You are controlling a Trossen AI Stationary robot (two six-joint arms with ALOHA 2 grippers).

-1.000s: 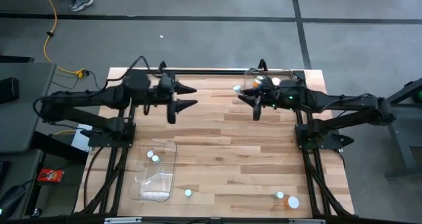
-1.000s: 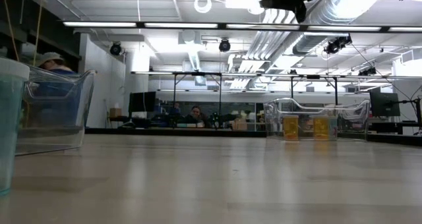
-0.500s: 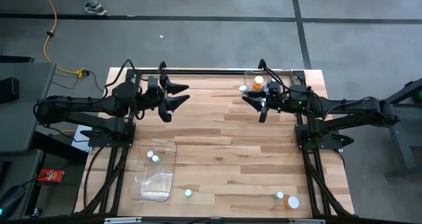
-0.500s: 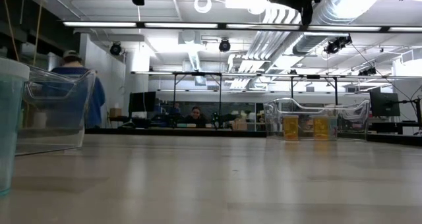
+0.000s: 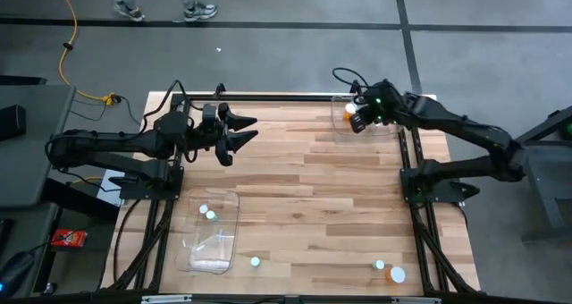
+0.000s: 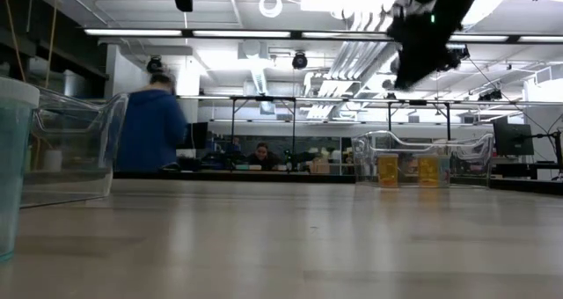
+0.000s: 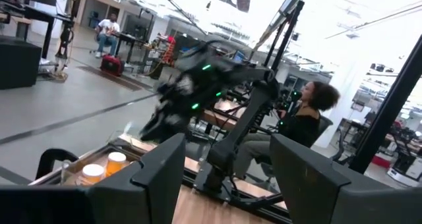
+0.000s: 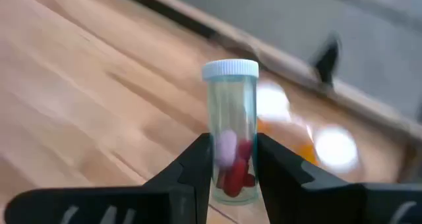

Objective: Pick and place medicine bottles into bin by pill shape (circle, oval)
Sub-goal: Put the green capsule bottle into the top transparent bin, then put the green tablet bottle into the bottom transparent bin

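**Right arm holding a clear bottle over the far bin**

The right arm is stretching out long and reaching toward the far right corner of the worktop point(image 5: 313, 188). Its right end effector point(image 8: 232, 159) is clenching a clear bottle point(image 8: 231, 128) between its two dark fingers point(image 8: 194, 165). The bottle is standing upright in the grip, with its white cap above the fingers. Pink and red pills are sitting inside it, right between the fingers. In the high view the right end effector point(image 5: 362, 116) is hanging over the far bin point(image 5: 340, 130), a clear box. Two orange bottles point(image 6: 388, 170) are standing inside that bin, below the end effector. In the low view the right end effector point(image 6: 413, 57) is hanging well above the bin point(image 6: 422, 158).

The left arm is waiting over the far left part of the worktop, bent at its elbow and pointing toward the right arm. Its left end effector point(image 5: 234, 132) is released, with its fingers point(image 7: 158, 178) spread apart and nothing between them.

A second clear bin point(image 5: 214, 232) is lying on the near left side, well apart from both end effectors. Small white-capped bottles point(image 5: 207, 213) are sitting in it. One more bottle point(image 5: 255, 262) is standing just beside that bin. Two others point(image 5: 389, 270) are standing near the near right edge.

A person in blue point(image 6: 149, 127) is walking in the room behind the worktop.
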